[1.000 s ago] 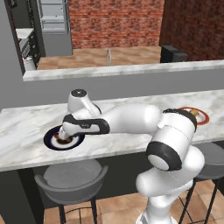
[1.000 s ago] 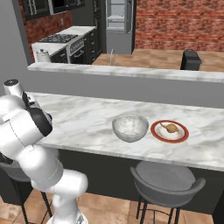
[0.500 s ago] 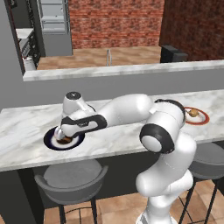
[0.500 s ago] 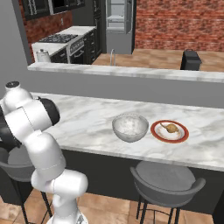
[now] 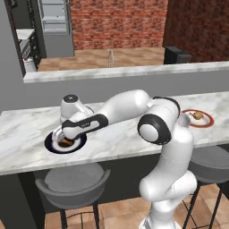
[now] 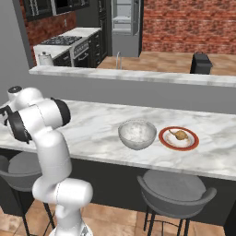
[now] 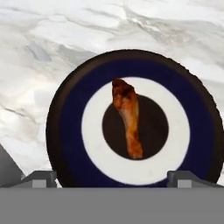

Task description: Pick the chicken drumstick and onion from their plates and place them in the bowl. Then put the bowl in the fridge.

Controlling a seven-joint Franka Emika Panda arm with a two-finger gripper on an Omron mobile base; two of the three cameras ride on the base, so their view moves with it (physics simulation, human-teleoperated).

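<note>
The chicken drumstick (image 7: 127,117) lies in the dark centre of the navy-rimmed plate (image 7: 70,131), straight ahead in the hand view. My gripper (image 7: 112,178) hovers just above it, open, with one fingertip at each side of the plate and nothing between them. From the left base view the hand (image 5: 67,130) hangs over that plate (image 5: 50,146) at the counter's left. The onion (image 6: 180,135) sits on the red-rimmed plate (image 6: 166,142), and the white bowl (image 6: 137,134) stands beside it to the left. The fridge (image 6: 123,20) stands at the far back of the room.
A raised grey ledge (image 5: 134,71) runs behind the marble counter (image 5: 27,129). Grey stools (image 5: 74,183) (image 6: 177,189) stand under the counter's front edge. A stove (image 6: 62,41) and dark cabinets are at the far left back.
The arm's elbow has swung and stretched further left. The hand has shifted slightly left and down over the navy plate. The jaws have stayed wide.
</note>
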